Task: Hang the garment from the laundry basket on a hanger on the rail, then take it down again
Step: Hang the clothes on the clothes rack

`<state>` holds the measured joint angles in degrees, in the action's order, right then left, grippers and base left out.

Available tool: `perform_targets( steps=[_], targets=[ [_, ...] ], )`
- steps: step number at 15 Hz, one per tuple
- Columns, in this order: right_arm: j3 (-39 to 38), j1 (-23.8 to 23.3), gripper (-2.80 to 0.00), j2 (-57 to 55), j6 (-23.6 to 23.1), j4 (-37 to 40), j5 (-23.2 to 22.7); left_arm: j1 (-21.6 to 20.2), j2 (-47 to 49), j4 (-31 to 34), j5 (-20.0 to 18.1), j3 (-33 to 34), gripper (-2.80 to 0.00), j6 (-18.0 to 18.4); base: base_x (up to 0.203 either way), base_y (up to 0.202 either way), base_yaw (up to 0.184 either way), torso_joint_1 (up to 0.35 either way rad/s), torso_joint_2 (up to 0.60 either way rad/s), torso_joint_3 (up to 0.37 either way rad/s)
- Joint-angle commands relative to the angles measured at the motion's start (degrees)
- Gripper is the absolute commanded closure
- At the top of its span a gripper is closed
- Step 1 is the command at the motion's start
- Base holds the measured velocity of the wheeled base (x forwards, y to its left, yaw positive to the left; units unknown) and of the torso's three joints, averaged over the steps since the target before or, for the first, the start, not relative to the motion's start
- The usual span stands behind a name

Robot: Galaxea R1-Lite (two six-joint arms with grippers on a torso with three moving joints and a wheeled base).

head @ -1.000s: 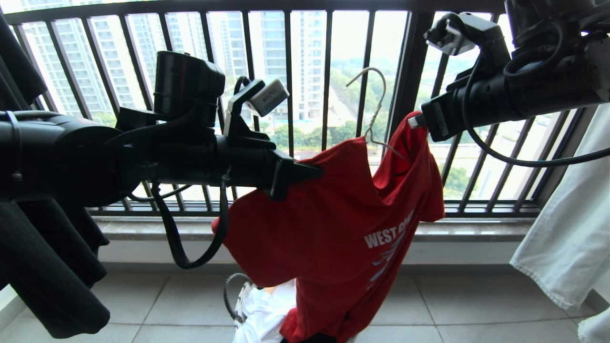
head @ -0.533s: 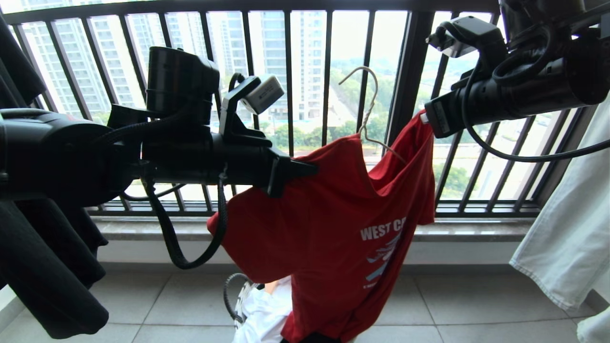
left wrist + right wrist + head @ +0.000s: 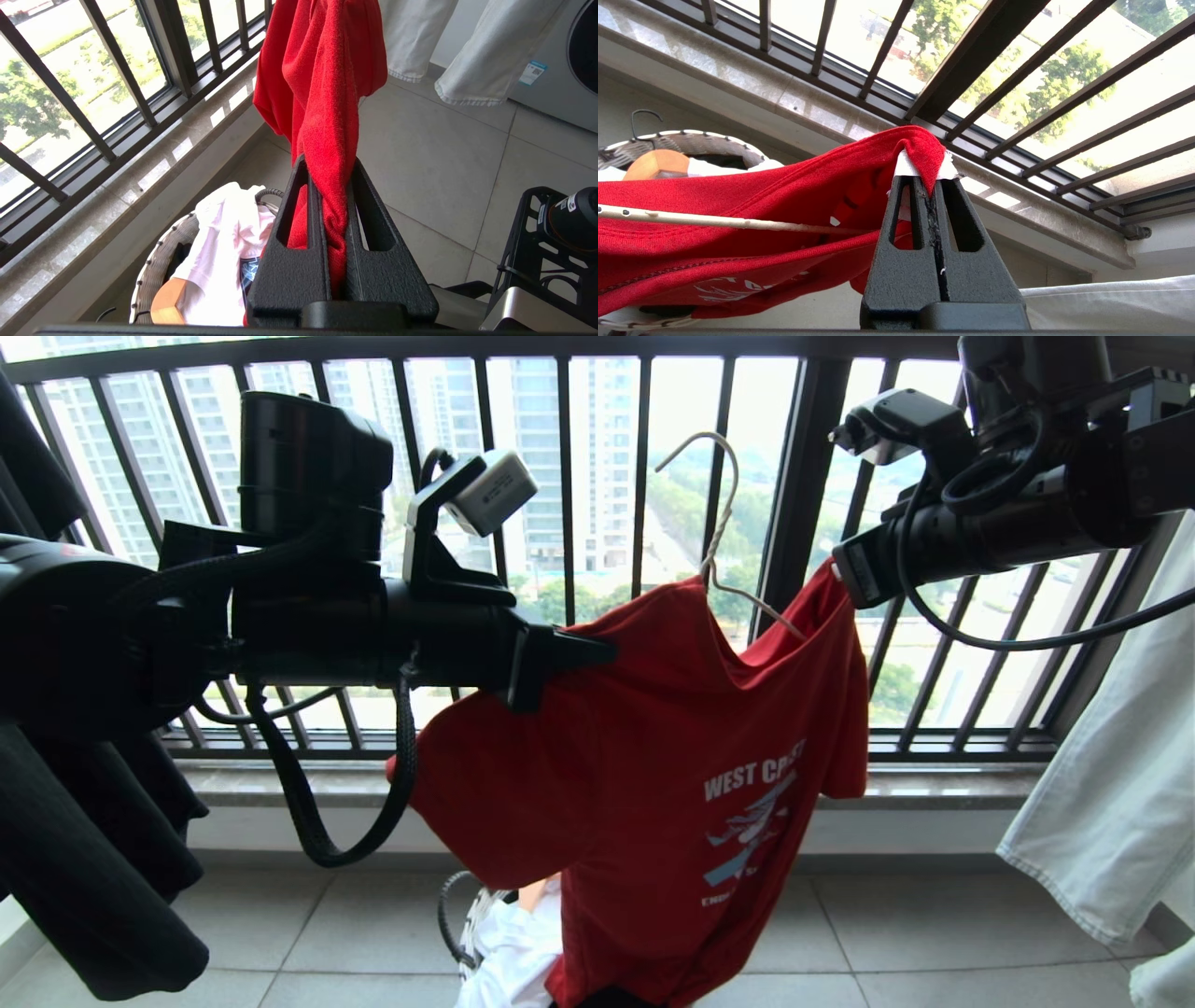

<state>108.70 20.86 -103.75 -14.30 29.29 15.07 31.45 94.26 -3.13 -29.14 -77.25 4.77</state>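
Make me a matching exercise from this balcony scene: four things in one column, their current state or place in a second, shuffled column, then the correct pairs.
Things:
1. red T-shirt
2. white wire hanger
3. laundry basket
4. left gripper

States or places:
A. on the tiled floor below, with white clothing in it
B. hook in the air in front of the window bars, on nothing
C. shut on a bunched fold of red cloth
D. stretched between both grippers, printed chest towards the head camera

Pairs: 1-D, 2-B, 3-A, 4-C
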Motion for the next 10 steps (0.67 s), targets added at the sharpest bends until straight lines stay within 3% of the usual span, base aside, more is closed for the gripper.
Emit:
perform_targets(
  steps=[1,5,10],
  targets=[
    [0.1,0.58,0.0,0.21,-0.36,0.49,0.15,0.01,0.4,-0.21,-0.13,-0.09,0.0,0.07,0.0,0.0,0.0,0.0,0.0,0.0],
    [-0.51,1.38,0.0,0.57,-0.55,0.68,0.98,-0.18,0.49,-0.29,-0.04,-0.27,0.0,0.07,0.0,0.0,0.0,0.0,0.0,0.0],
    [0.1,-2.14,0.0,-1.38,-1.43,0.24,1.63,-0.25,-0.78,-0.21,-0.13,0.06,0.0,0.09,0.0,0.0,0.0,0.0,0.0,0.0]
  ],
)
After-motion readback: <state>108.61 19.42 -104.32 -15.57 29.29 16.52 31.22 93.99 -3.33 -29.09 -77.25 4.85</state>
